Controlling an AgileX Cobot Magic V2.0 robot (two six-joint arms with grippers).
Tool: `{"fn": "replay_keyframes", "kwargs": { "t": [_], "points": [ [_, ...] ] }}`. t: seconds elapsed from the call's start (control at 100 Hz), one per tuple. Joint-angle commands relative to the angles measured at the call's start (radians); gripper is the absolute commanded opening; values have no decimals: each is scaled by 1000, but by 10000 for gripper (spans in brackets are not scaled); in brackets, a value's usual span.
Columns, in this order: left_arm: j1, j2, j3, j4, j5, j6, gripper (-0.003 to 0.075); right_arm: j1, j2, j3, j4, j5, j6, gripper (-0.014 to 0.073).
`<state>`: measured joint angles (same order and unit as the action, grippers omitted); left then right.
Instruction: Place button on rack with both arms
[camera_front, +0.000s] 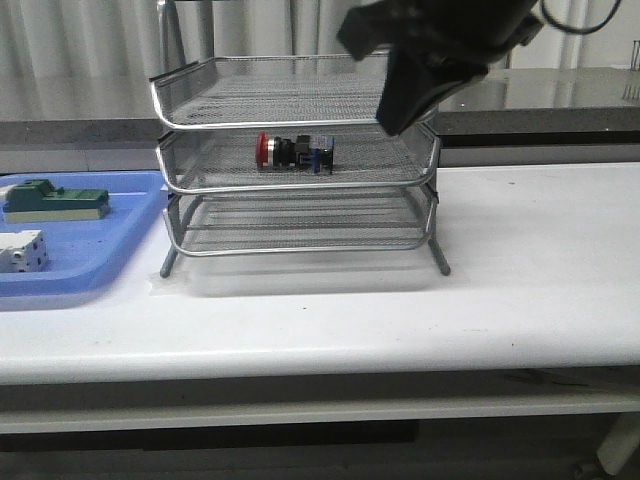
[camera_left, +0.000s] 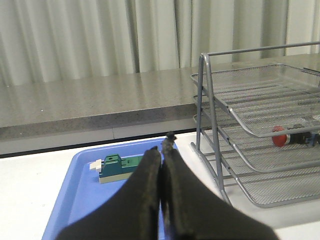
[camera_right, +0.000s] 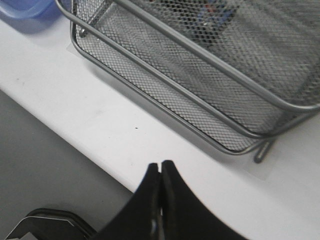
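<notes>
The button (camera_front: 293, 152), with its red head, black body and blue rear block, lies on its side on the middle tier of the silver wire-mesh rack (camera_front: 300, 188), red head pointing left. In the left wrist view the button (camera_left: 292, 138) lies on that same tier of the rack (camera_left: 205, 100), well away from my left gripper (camera_left: 162, 147), which is shut on nothing above the blue tray. My right gripper (camera_right: 160, 164) is shut and empty over the table's front edge, apart from the rack (camera_right: 200, 60). The dark right arm (camera_front: 430, 60) hangs in front of the rack's top right.
A flat blue tray (camera_front: 120, 250) sits left of the rack, holding a green block (camera_front: 55, 200) and a white block (camera_front: 22, 250). A grey counter (camera_front: 560, 95) runs along behind the table. Bare white tabletop (camera_front: 540, 260) lies right of the rack.
</notes>
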<state>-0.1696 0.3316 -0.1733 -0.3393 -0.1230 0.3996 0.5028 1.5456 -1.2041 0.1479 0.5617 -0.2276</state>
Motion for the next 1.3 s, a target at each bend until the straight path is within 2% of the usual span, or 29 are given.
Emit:
{"fn": "replay_keyframes", "kwargs": {
  "t": [0.0,0.33,0.69,1.0,1.29],
  "points": [
    [2,8,-27,-4,-75,-8,-20,-29,-119,10,-48,-39,46,-57],
    [2,8,-27,-4,-75,-8,-20,-161,-448,197,-238,-32,257,-57],
    [2,8,-27,-4,-75,-8,-20,-182,-807,441,-380,-31,484,-57],
    [2,8,-27,-4,-75,-8,-20,-182,-1059,591,-394,-23,516,-57],
    [2,8,-27,-4,-75,-8,-20,-182,-1086,601,-394,-25,516,-57]
  ]
}}
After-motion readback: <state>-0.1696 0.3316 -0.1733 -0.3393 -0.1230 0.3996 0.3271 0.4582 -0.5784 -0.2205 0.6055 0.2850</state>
